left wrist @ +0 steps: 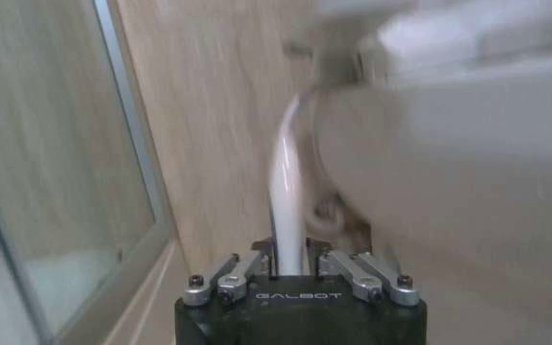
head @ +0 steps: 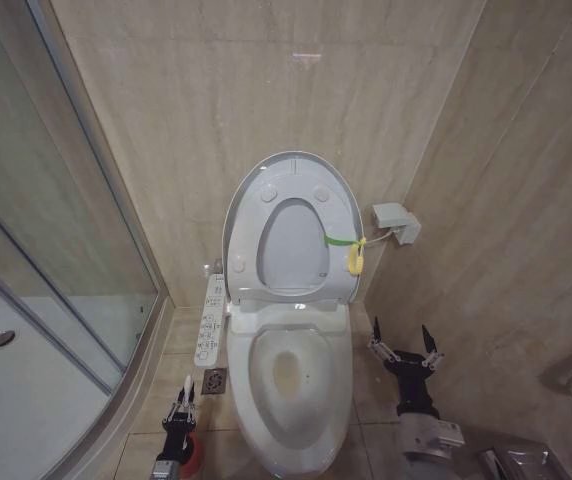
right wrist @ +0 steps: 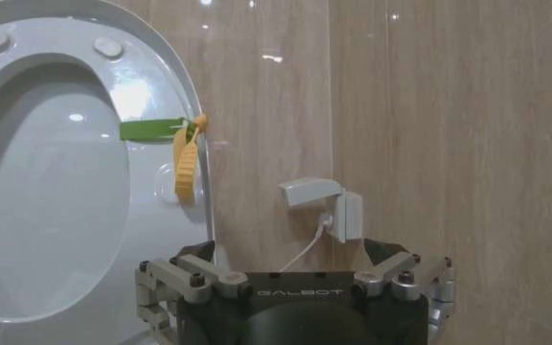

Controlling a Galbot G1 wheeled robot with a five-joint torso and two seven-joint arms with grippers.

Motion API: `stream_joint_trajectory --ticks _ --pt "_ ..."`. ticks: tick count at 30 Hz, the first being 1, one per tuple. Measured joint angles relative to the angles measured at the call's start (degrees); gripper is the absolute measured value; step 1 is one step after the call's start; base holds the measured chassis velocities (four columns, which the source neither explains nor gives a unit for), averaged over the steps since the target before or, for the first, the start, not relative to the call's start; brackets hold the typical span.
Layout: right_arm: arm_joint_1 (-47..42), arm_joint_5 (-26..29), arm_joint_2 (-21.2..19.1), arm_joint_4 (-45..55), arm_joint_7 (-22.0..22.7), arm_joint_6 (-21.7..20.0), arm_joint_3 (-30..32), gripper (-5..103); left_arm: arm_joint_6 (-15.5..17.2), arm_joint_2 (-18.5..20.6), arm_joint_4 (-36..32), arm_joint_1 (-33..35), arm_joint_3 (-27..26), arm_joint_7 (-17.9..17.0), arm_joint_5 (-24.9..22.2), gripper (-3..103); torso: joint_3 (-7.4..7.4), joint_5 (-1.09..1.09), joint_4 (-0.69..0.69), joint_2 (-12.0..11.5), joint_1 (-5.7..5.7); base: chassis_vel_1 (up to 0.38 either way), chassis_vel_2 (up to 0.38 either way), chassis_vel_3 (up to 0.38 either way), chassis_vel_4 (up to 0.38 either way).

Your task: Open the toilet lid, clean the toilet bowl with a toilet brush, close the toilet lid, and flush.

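The toilet lid [head: 291, 245] stands raised against the back wall with the seat ring [head: 266, 195] up in front of it; a yellow-green tag [head: 352, 250] hangs at its side edge. Below lies the open toilet bowl [head: 296, 330]. Left of the bowl, my left gripper [head: 182, 402] hovers just above the red holder [head: 195, 456]. In the left wrist view it [left wrist: 289, 269] is shut on the pale handle of the toilet brush [left wrist: 286, 194]; the brush head is hidden. My right gripper [head: 404, 343] hangs open beside the bowl's right side, empty, and faces the lid [right wrist: 46, 201] and tag [right wrist: 185, 162].
A glass shower screen [head: 56, 230] and white shower tray [head: 16, 390] close off the left. The button panel [head: 211, 320] and a floor drain [head: 214, 381] lie between them and the bowl. A wall box with cable [head: 394, 222] and the tiled wall stand close on the right.
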Motion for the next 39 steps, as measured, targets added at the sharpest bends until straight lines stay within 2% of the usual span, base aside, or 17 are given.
stream_joint_trajectory --ticks 1,3,4,9,10,14,17,18,19,22,25,26,32,39 --pt "0.0 0.0 0.0 0.0 0.0 0.0 0.0 100 0.0 0.0 -0.2 0.3 0.0 -0.4 0.4 19 0.01 -0.01 0.03 0.0 0.0 0.0 0.0 0.0 0.0" --pt "0.0 0.0 0.0 0.0 0.0 0.0 0.0 100 0.0 -0.1 -0.5 0.4 0.0 -0.8 0.7 19 0.01 -0.01 0.01 0.0 0.0 0.0 0.0 0.0 0.0" --pt "0.0 0.0 0.0 0.0 0.0 0.0 0.0 100 0.0 -0.1 -0.9 0.6 0.0 -1.1 0.8 35 0.0 0.0 0.01 0.0 0.0 0.0 0.0 0.0 0.0" --pt "0.0 0.0 0.0 0.0 0.0 0.0 0.0 100 0.0 -0.3 -2.9 2.1 0.0 -1.8 1.0 35 0.0 0.0 0.0 0.0 0.0 0.0 0.0 0.0 0.0" --pt "0.0 0.0 0.0 0.0 0.0 0.0 0.0 100 0.0 -0.4 -3.9 2.9 -0.1 -2.0 1.1 62 0.01 0.0 0.0 0.0 0.0 0.0 0.0 0.0 0.0" --pt "0.0 0.0 0.0 0.0 0.0 0.0 0.0 100 0.0 -0.5 -6.0 4.8 -0.1 -2.7 1.6 62 0.0 0.0 0.0 0.0 0.0 0.0 0.0 0.0 0.0" --pt "0.0 0.0 0.0 0.0 0.0 0.0 0.0 100 0.1 -0.6 -11.7 8.3 0.0 -3.9 2.4 62 0.0 0.0 0.01 0.0 0.0 0.0 0.0 0.0 0.0" --pt "0.0 0.0 0.0 0.0 0.0 0.0 0.0 100 0.1 -0.6 -11.7 8.3 0.0 -3.9 2.4 62 0.0 0.0 0.01 0.0 0.0 0.0 0.0 0.0 0.0" --pt "0.0 0.0 0.0 0.0 0.0 0.0 0.0 100 0.3 -0.6 -13.4 9.1 0.0 -4.1 2.5 89 0.0 0.0 0.0 0.0 0.0 0.0 0.0 0.0 0.0" --pt "0.0 0.0 0.0 0.0 0.0 0.0 0.0 100 1.9 -0.2 -20.5 12.5 -0.5 -6.0 3.4 89 0.0 0.0 0.0 0.0 0.0 0.0 0.0 0.0 0.0" --pt "0.0 0.0 0.0 0.0 0.0 0.0 0.0 100 2.1 0.0 -24.4 14.5 -1.3 -7.6 5.2 89 0.0 0.01 0.0 0.0 0.0 0.0 0.0 0.0 0.0" --pt "0.0 0.0 0.0 0.0 0.0 0.0 0.0 100 1.8 0.1 -25.8 15.4 -1.9 -8.4 6.6 100 -0.01 0.01 0.0 0.0 0.0 0.0 0.0 0.0 0.0" --pt "0.0 0.0 0.0 0.0 0.0 0.0 0.0 100 1.2 0.2 -30.4 19.2 -3.0 -9.3 8.9 100 0.0 0.01 0.01 0.0 0.0 0.0 0.0 0.0 0.0" --pt "0.0 0.0 0.0 0.0 0.0 0.0 0.0 100 2.0 0.1 -41.5 25.7 -4.4 -9.4 9.1 100 -0.01 0.01 0.0 0.0 0.0 0.0 0.0 0.0 0.0"
